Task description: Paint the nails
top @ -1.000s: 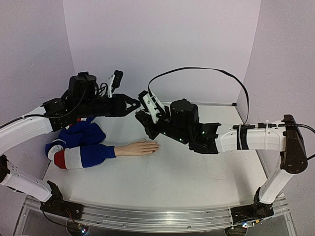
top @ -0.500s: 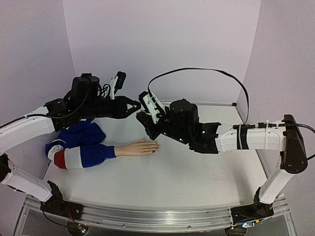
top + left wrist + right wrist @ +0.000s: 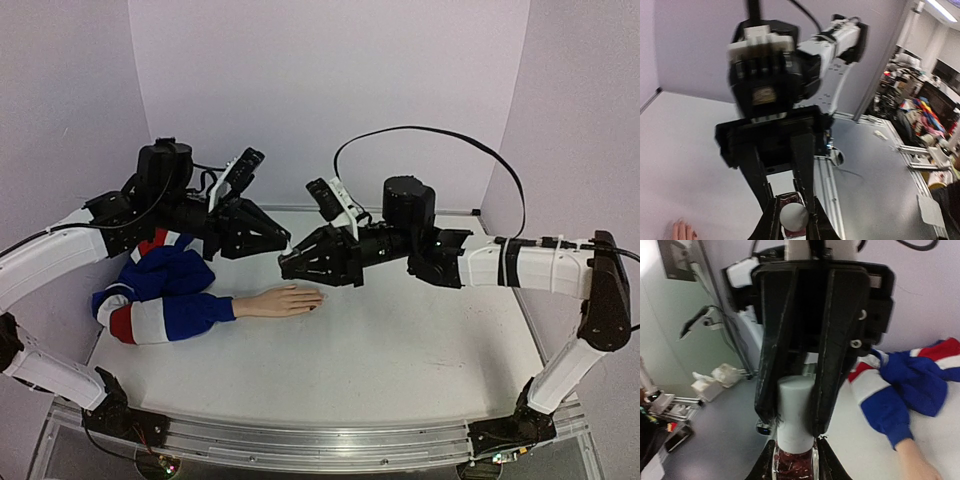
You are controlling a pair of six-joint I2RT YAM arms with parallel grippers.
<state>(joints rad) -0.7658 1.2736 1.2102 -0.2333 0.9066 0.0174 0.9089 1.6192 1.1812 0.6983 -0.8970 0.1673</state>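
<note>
A peach mannequin hand with a blue, white and red striped sleeve lies palm down on the white table. One of its nails shows dark red. Both grippers meet above the fingertips. My left gripper is shut on the white cap of a small polish bottle. My right gripper is shut on the bottle's dark red glass body. In the left wrist view my left gripper clamps the cap, with the fingertips at bottom left. In the right wrist view my right gripper holds the glass, with the sleeve to the right.
Lilac walls close the table at the back and both sides. A black cable arcs above the right arm. The metal rail runs along the near edge.
The right wrist has turned and swung up, its fingers now pointing left. The left gripper has come down and right and closed on the bottle's cap. The mannequin hand has not moved.
</note>
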